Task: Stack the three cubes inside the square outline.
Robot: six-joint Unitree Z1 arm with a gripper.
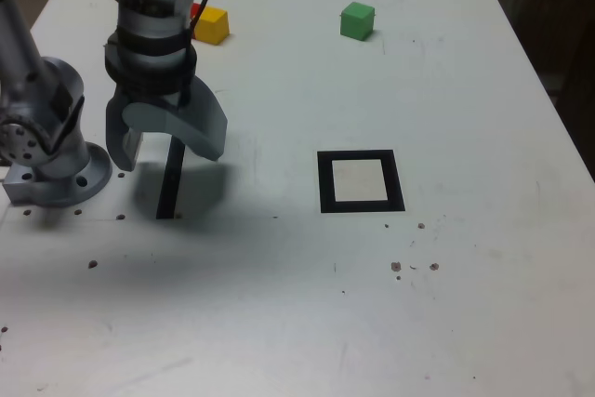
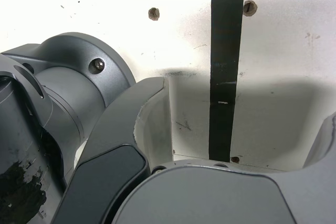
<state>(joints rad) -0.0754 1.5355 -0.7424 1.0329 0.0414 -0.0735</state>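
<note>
The robot's hand [image 1: 167, 141] hangs with its jaws spread wide and empty over a black tape strip [image 1: 170, 178] at the left of the exterior view. No cube is stacked yet: the square outline [image 1: 324, 194] at centre holds nothing. The yellow cube [image 1: 212, 25], a red cube [image 1: 196, 12] half-hidden behind the arm, and the green cube [image 1: 357, 20] wait along the desk's [image 1: 465, 304] top edge. The next move likely calls for reaching up-frame to one of them.
</note>
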